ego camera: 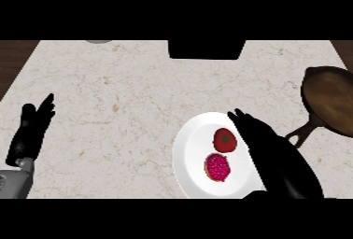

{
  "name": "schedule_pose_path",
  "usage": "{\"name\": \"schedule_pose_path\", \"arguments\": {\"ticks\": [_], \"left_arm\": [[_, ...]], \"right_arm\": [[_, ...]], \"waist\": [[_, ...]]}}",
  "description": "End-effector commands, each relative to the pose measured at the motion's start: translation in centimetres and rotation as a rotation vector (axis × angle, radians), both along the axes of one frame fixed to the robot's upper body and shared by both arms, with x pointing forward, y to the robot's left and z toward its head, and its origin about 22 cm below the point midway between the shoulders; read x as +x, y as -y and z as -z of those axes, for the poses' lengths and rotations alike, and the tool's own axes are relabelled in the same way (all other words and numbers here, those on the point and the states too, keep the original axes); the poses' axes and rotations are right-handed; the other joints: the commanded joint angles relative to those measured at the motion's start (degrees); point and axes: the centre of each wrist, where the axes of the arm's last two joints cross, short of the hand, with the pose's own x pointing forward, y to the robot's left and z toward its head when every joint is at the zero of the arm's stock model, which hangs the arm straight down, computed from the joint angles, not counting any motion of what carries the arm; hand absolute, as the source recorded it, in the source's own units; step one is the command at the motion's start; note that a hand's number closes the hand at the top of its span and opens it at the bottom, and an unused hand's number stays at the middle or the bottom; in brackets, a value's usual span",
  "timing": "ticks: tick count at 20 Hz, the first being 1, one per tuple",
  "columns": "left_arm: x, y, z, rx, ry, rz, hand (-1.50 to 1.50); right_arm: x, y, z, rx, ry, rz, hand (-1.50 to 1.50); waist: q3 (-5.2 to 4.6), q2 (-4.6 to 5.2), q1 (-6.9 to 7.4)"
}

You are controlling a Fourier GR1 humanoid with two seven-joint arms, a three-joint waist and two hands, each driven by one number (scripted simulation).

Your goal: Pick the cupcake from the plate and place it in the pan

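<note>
On plate: cupcake upright, pink top facing up | right hand open beside | left hand open

The robot's black right hand stretches up from the lower right of the head view, its fingers straight and close together, pointing up and to the left, holding nothing. The black left hand rests at the left edge on its grey forearm, open, fingers up, well apart from the right hand.
</note>
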Motion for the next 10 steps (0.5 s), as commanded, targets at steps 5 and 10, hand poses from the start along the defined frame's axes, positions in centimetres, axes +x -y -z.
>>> {"name": "schedule_pose_path", "arguments": {"ticks": [5,10], "left_arm": [[-0.8,-0.6,0.2,-0.017,-0.005,-0.01,0.0],[-0.9,-1.7,-0.7,-0.001,0.007,-0.012,0.0]], "right_arm": [[1.2,-6.4,2.3,-0.127,-0.125,0.03,-1.5],[1.7,-5.6,1.7,-0.171,-0.134,0.062,-1.5]], "waist": [[0.22,-0.05,-0.72],[0.24,-0.15,-1.12]]}}
